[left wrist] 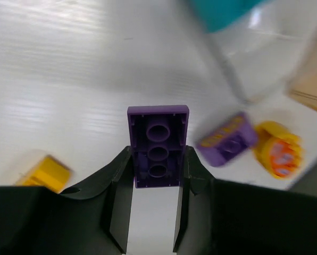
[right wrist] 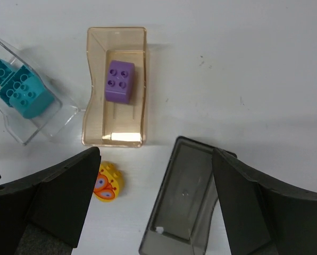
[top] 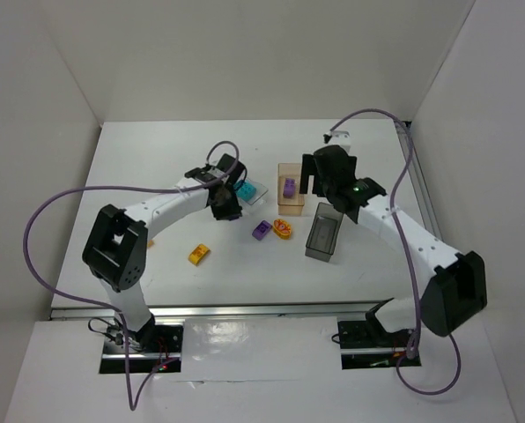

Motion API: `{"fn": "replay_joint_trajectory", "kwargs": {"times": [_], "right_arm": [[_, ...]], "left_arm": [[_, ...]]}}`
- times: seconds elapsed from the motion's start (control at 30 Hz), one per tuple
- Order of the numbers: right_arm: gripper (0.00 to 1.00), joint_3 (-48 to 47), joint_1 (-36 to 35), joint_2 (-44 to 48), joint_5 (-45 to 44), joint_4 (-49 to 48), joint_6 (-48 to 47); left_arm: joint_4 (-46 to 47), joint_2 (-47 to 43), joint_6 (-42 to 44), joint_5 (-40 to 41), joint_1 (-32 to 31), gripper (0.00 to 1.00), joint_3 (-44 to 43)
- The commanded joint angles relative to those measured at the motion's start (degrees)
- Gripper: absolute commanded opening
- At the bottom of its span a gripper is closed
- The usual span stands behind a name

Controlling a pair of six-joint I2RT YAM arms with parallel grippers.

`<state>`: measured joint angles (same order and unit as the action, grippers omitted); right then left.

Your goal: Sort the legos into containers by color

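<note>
Left of the translucent amber-tan bin [right wrist: 94,106], the left fingers [left wrist: 121,202] are pinching one end of a flat purple plastic brick [left wrist: 158,154], which is risking twisting loose short of that bin, while the right fingers [right wrist: 254,207] are hanging spread.

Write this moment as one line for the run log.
left gripper: shut on purple plate | right gripper: open near grey bin | amber bin: one purple brick | clear bin: teal bricks | grey bin: empty

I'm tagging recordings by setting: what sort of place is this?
Probably a lab test cell: white walls box in a white table, left arm and right arm bolted at its near edge, purple cables trailing.
</note>
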<state>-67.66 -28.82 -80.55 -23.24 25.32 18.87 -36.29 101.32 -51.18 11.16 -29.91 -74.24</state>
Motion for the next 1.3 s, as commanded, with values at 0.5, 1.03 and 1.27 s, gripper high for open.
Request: {"fn": "replay_joint_trajectory", "kwargs": {"times": [0.5,1.03,1.27], "right_arm": [[0.92,17.38,2.45,30.19,-5.23,4.39,10.22],[0.87,21.00,-13.26,19.14,7.78,-2.91,8.91],[0.87,12.91,-19.88,-1.41,5.48,-3.96,1.08]], "left_arm": [[-3.34,26.99,3.45,-5.70,-9.19,0.61,-46.67],[-7.56,3.04,9.17,8.27,-7.28,0.82,-39.60],[-9.67,-8.76,9.17,9.50,0.20,0.82,-26.94]]}}
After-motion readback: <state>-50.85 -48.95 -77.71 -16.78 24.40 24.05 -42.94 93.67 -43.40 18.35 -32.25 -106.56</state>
